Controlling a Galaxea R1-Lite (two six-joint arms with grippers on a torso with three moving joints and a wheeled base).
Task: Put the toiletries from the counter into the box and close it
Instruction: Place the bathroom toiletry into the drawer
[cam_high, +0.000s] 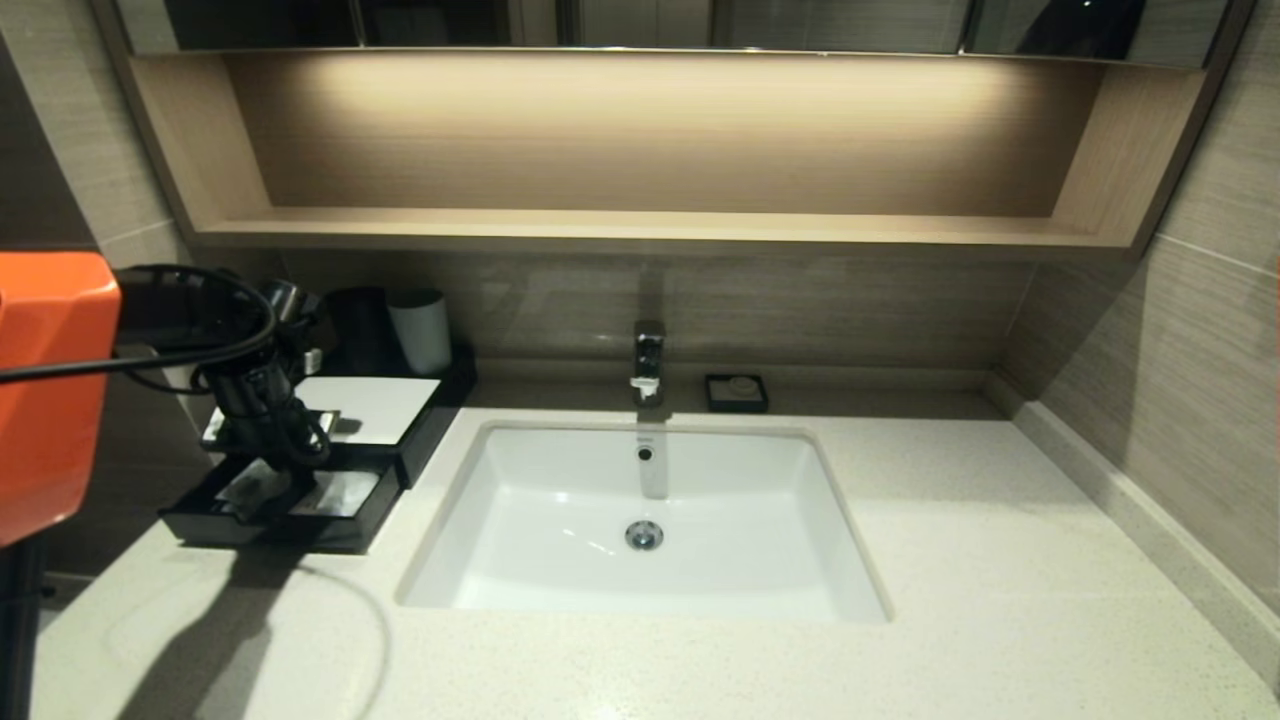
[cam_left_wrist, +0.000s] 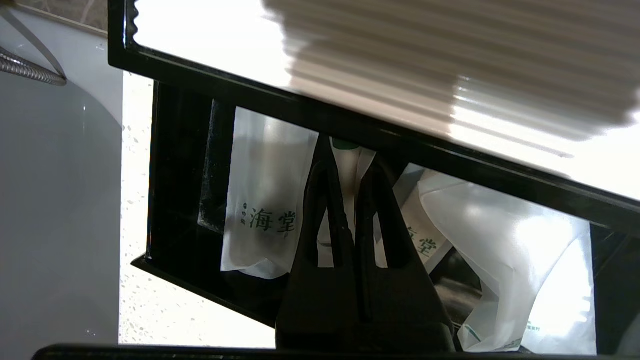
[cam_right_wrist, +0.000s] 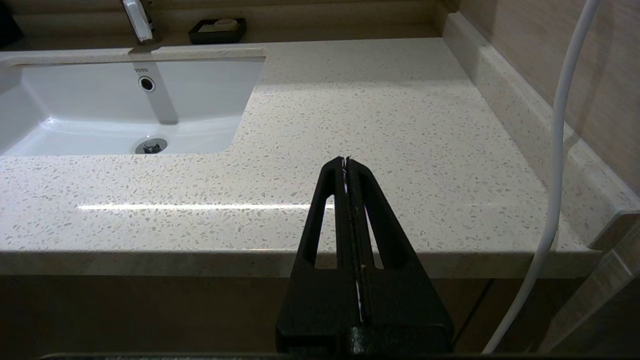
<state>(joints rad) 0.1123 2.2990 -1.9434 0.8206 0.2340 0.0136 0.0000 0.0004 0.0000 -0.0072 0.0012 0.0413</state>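
Note:
The black box with the white top panel stands at the counter's far left, its front drawer pulled out. My left gripper reaches down into the drawer. In the left wrist view it is nearly shut on a slim sleeved toiletry with a green band. Two more sleeved toiletries lie in the drawer on either side. No toiletries show on the counter. My right gripper is shut and empty, low by the counter's front right edge.
A white sink with a faucet sits mid-counter. A small black soap dish is behind it. A black and a white cup stand behind the box. A wooden shelf hangs above.

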